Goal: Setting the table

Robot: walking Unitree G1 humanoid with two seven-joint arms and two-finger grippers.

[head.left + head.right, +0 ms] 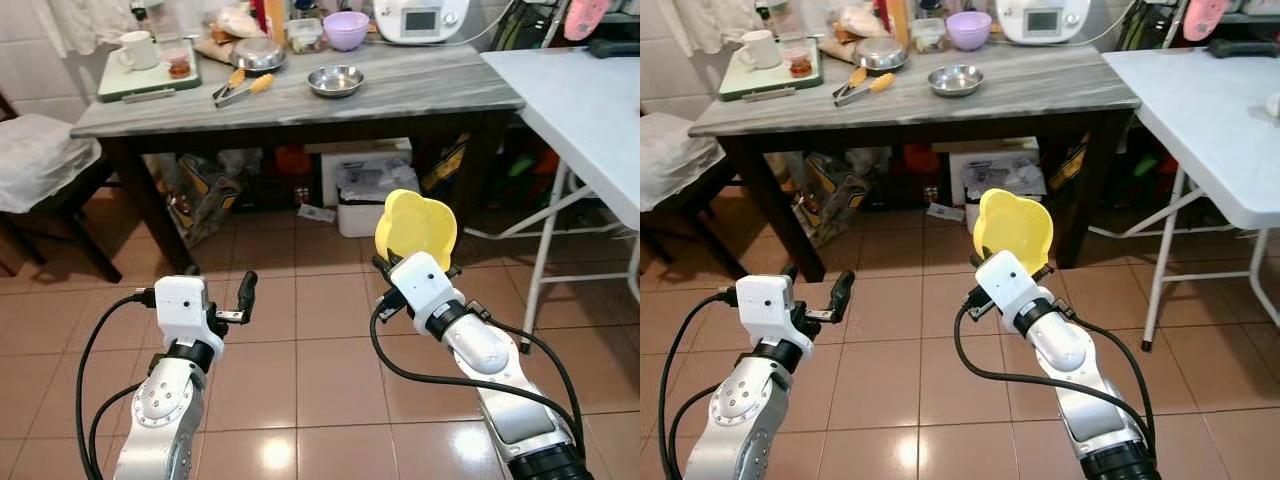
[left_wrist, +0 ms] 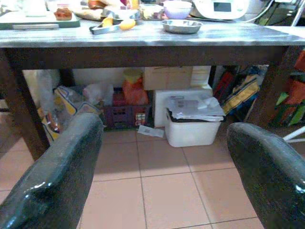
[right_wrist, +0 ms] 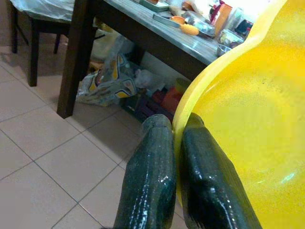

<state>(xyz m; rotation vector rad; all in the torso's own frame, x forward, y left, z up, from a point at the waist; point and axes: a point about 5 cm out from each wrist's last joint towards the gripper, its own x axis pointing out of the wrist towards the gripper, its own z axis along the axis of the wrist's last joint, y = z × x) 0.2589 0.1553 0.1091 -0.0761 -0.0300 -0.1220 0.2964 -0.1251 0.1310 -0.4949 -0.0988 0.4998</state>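
A: Where is the yellow plate (image 1: 416,230) right now?

B: In the right hand (image 1: 392,268). The two black fingers (image 3: 147,176) are pressed together on its rim, one on each face, and the plate stands nearly upright above the tiled floor (image 1: 300,330), short of the worktop (image 1: 400,85).

A: And the left hand (image 1: 230,300)?

B: It is raised over the floor with its fingers (image 2: 57,181) spread apart, nothing between them. It points toward the space under the worktop.

A: What containers sit on the worktop?

B: A steel bowl (image 1: 335,79) near the front edge, which looks empty. Behind it is a purple bowl (image 1: 346,29); I cannot see what it holds. A second, larger steel dish (image 1: 258,53) lies to the left, with orange-handled tongs (image 1: 242,87) just beside it. Farther left, a green tray (image 1: 150,75) carries a white mug (image 1: 137,49) and a small glass (image 1: 179,64) with something reddish in it.

A: Anything under the worktop?

B: A white bin (image 1: 375,195) stuffed with crumpled paper or plastic, and a patterned bag (image 1: 205,195) slumped by the left leg. A white folding table (image 1: 590,110) stands to the right.
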